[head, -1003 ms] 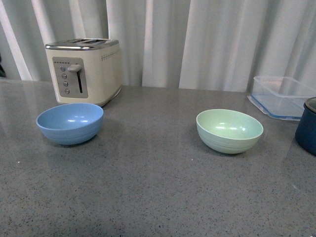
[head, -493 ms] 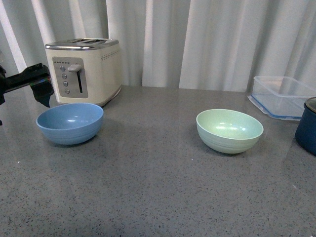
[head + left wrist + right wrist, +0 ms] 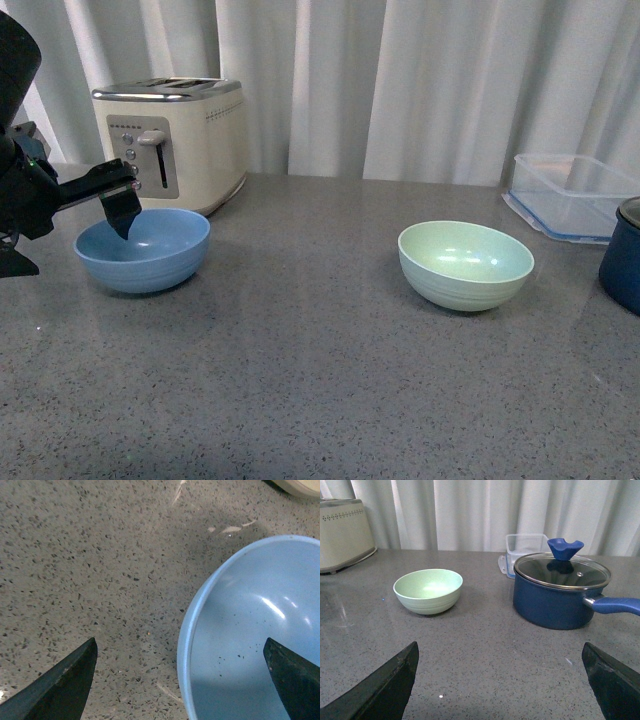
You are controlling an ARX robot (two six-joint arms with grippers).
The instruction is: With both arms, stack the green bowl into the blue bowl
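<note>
Front view: the blue bowl (image 3: 150,255) is seen on the desk (image 3: 300,380) at the left, just before a toaster (image 3: 175,140). The green bowl (image 3: 465,265) is set well apart to the right. The left gripper (image 3: 70,248) is placed at the blue bowl's left rim.

Left wrist view: the fingers (image 3: 62,687) are spread wide and nothing is gripped. The rim is straddled, with one finger over the hollow and one outside over the desk.

Right wrist view: the right gripper (image 3: 500,690) is likewise wide open and empty. The green bowl is found ahead of it, not between its fingers, with a navy pot (image 3: 555,597) beside. The right arm is judged the nearer to the green bowl.
</note>
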